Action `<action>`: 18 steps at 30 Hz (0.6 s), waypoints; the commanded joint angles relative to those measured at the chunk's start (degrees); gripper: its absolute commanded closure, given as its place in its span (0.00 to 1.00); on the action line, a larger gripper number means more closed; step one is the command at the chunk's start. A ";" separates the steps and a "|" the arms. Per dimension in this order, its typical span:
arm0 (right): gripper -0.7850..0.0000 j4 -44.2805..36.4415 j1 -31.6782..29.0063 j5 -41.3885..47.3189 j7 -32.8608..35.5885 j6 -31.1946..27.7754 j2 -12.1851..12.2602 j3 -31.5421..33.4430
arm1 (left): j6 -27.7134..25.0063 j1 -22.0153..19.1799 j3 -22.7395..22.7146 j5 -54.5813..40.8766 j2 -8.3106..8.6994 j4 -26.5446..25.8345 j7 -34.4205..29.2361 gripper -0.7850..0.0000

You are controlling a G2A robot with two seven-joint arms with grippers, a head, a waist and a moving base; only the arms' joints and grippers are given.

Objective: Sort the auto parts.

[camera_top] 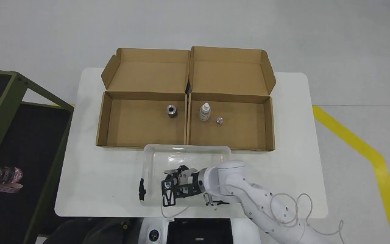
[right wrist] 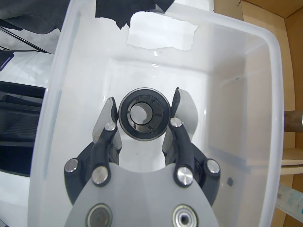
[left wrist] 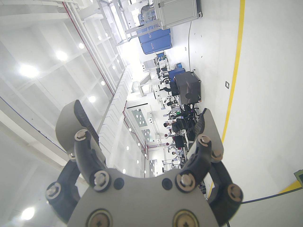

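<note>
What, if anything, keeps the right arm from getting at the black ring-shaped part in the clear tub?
Seemingly nothing, so yes: the right end effector is down inside the clear tub, right at the black ring-shaped part, with nothing between them.

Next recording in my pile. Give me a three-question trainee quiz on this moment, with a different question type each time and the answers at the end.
1. Multiple choice: where does the black ring lie?
A) in a cardboard box
B) in the clear bin
C) on the bare table

2. True or false: the left gripper is open and holds nothing.

3. Fill in: the cardboard box on the robot's right holds ___ parts.

Key: 1 B; 2 true; 3 two.
</note>
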 commanded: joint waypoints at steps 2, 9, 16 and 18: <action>0.37 1.03 0.52 0.40 -0.26 0.12 -0.12 -0.36 | 0.00 0.00 0.00 0.00 0.00 0.00 0.00 0.00; 0.51 1.96 1.29 2.57 -1.39 0.00 -0.25 -0.54 | 0.00 0.00 0.00 0.00 0.00 0.00 0.00 0.00; 0.82 2.64 2.05 4.64 -1.72 -0.57 -0.21 -0.29 | 0.00 0.00 0.00 0.00 0.00 0.00 0.00 0.00; 0.93 3.08 2.33 5.06 -1.90 -0.54 -0.24 -0.37 | 0.00 0.00 0.00 0.00 0.00 0.00 0.00 0.00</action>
